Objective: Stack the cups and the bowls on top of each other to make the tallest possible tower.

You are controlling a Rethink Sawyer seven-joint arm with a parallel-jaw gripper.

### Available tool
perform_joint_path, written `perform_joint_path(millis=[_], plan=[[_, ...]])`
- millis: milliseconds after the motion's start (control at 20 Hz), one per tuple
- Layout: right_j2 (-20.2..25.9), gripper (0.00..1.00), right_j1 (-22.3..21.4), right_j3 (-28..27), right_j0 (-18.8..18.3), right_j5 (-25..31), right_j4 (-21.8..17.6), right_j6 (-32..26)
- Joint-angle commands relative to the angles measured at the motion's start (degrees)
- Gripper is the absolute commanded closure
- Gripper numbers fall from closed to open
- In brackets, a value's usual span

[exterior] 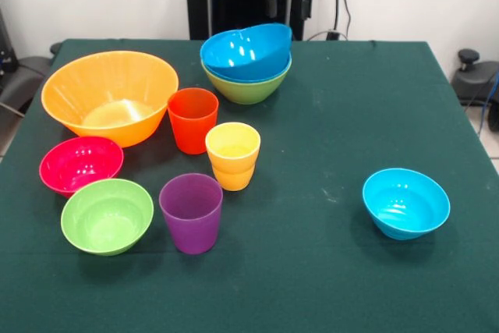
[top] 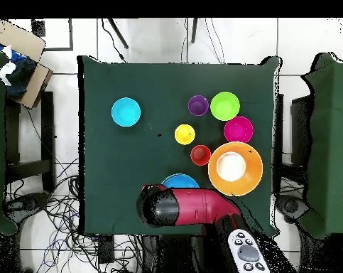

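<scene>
Nearest camera: purple cup (exterior: 191, 212) and small green bowl (exterior: 107, 215), side by side at the table's (exterior: 312, 286) front-view near edge.
Cups: 3, upright and apart: purple, yellow cup (exterior: 232, 155), orange-red cup (exterior: 192, 119).
Bowls: 7 counted: orange-yellow bowl (exterior: 110, 97), pink-red bowl (exterior: 80, 164), small green, lone light-blue bowl (exterior: 405, 202), plus the nested pile.
Tower: pile (exterior: 246, 64) at the far edge, green lowest with 2 blue rims above, the top one tilted; a barely started stack, I judge.
Arm: red arm (top: 192, 207) hangs right over the pile.
Gripper: wide open.
Key relation: loose pieces lie toward the camera from the arm in the front view; orange-red cup and orange-yellow bowl nearest, light-blue bowl well apart.
</scene>
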Motion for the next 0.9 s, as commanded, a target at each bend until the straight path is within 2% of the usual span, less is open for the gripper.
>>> perform_joint_path(millis=[50,350,700,900], plan=[[-0.7,0.00,1.6,3.2,1.1,-4.0,-1.7,5.5],[-3.1,0.00,1.9,2.0,3.3,-5.1,-2.0,7.3],[-1.3,0.00,4.2,1.4,3.4,-7.3,0.1,7.0],[1.8,0.00,5.2,-3.1,3.2,-2.6,2.6,4.5]])
